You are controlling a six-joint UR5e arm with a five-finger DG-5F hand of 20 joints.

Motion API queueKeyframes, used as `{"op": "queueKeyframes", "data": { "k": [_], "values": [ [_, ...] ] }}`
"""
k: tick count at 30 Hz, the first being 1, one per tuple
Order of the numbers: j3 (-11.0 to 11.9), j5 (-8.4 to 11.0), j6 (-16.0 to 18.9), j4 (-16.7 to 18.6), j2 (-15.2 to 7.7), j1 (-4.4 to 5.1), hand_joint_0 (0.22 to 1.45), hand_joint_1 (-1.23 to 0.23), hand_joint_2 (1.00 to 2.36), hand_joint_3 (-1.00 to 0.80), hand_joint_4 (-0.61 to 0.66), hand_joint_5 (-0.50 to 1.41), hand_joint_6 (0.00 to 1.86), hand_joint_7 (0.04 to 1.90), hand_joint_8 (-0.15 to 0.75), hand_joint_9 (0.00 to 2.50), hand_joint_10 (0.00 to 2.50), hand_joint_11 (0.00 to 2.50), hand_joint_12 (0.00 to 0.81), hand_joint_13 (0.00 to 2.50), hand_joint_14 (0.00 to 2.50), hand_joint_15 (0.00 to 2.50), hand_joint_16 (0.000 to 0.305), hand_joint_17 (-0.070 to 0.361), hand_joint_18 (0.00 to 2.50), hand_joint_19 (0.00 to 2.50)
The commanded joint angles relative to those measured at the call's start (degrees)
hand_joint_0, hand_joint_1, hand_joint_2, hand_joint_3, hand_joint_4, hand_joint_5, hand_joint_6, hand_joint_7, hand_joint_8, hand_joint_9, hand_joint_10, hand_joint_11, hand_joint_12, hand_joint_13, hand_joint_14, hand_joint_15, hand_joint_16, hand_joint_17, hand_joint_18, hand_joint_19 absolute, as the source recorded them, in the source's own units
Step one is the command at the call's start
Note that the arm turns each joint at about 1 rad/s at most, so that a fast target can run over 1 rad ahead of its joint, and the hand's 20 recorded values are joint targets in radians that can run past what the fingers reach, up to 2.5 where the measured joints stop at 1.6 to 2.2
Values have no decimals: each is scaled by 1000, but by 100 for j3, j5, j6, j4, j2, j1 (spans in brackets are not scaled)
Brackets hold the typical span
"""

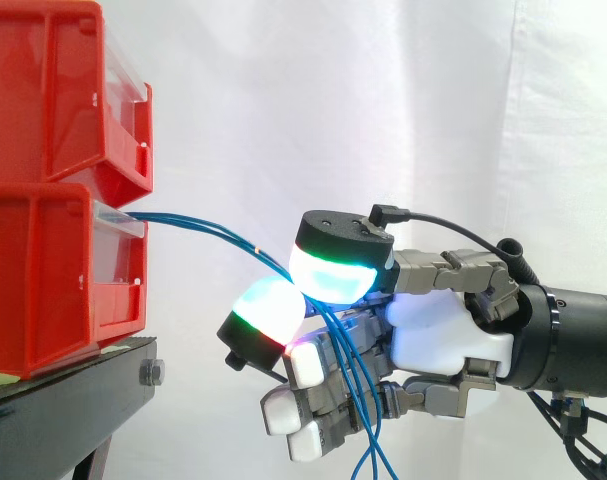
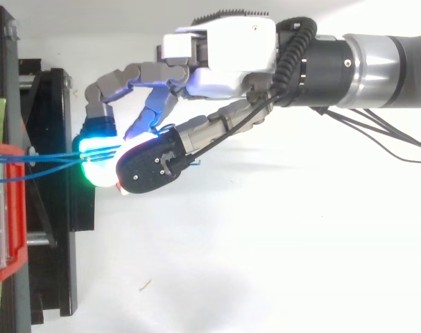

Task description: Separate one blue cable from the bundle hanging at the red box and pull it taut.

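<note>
Blue cables (image 1: 208,228) come out of the lower red box (image 1: 43,280) and run right and slightly down to my hand (image 1: 438,335). Two glowing green-white fingertips (image 1: 333,275) pinch them about a hand's width from the box. Below the pinch, several blue strands (image 1: 368,420) hang down across the curled fingers and out of the bottom of the side view. In the top view the cables (image 2: 44,161) stretch almost straight from the red box (image 2: 5,208) into the pinch of the hand (image 2: 227,45). I cannot tell whether one strand is apart from the others.
A second red box (image 1: 53,90) is stacked on the lower one. Both rest on the black stand (image 1: 63,400), whose edge lies just left of and below the hand. A white curtain hangs behind.
</note>
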Motion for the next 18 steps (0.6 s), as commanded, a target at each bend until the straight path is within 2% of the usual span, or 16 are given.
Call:
{"op": "queueKeyframes", "data": {
  "k": [1, 6, 10, 12, 15, 18],
  "values": [
    [5, -3, -3, 0, 0, -11, 662, -681, 1009, -50, 281, -113, 631, 1220, 425, 973, 8, 381, 437, 905, 8, 280, 52, 116, 838, 210],
    [5, -3, -21, -26, 18, -20, 664, -702, 1008, -14, 282, -155, 759, 1053, 430, 953, 11, 441, 450, 903, 8, 289, 53, 119, 839, 209],
    [5, 14, -100, -35, 70, -20, 668, -725, 1009, -1, 320, -185, 828, 1002, 434, 921, 12, 499, 453, 879, 9, 297, 53, 119, 820, 213],
    [5, 23, -223, -61, 123, -20, 669, -732, 1007, -3, 328, -191, 842, 972, 435, 916, 12, 512, 456, 877, 10, 307, 53, 119, 817, 215],
    [5, 32, -680, -272, 220, -11, 667, -747, 1009, -19, 322, -196, 850, 988, 433, 892, 10, 549, 456, 868, 9, 313, 53, 118, 808, 218],
    [5, 32, -838, -430, 264, 15, 658, -769, 1013, -61, 324, -203, 864, 984, 420, 859, 13, 559, 449, 857, 10, 323, 51, 115, 787, 230]
  ]
}}
